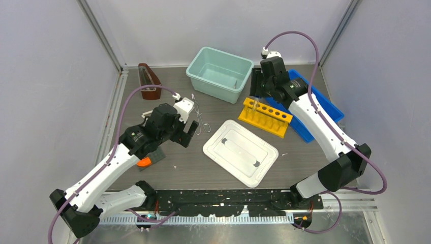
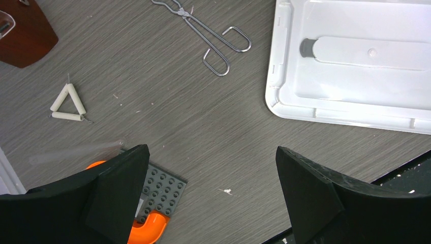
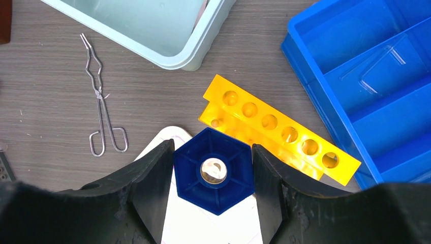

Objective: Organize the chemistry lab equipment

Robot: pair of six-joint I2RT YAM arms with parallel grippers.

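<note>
My right gripper (image 3: 212, 148) is shut on a small blue six-sided knob-like piece (image 3: 213, 178) with a clear glass end at its centre, and holds it above the yellow rack (image 3: 284, 133). In the top view this gripper (image 1: 256, 96) hangs over the rack's left end. The silver wire tongs (image 1: 199, 116) lie on the table just beyond my left gripper (image 1: 190, 132), which is open and empty. They also show in the left wrist view (image 2: 203, 30). A small white triangle (image 2: 67, 104) and a clear glass rod (image 2: 76, 151) lie left of my left gripper (image 2: 212, 152).
A teal bin (image 1: 219, 73) stands at the back. A blue divided tray (image 1: 315, 104) is at the right, with the yellow rack (image 1: 265, 117) in front of it. A white lid (image 1: 240, 151) lies mid-table. A brown holder (image 1: 148, 81) and a grey studded plate with an orange piece (image 1: 150, 158) are at the left.
</note>
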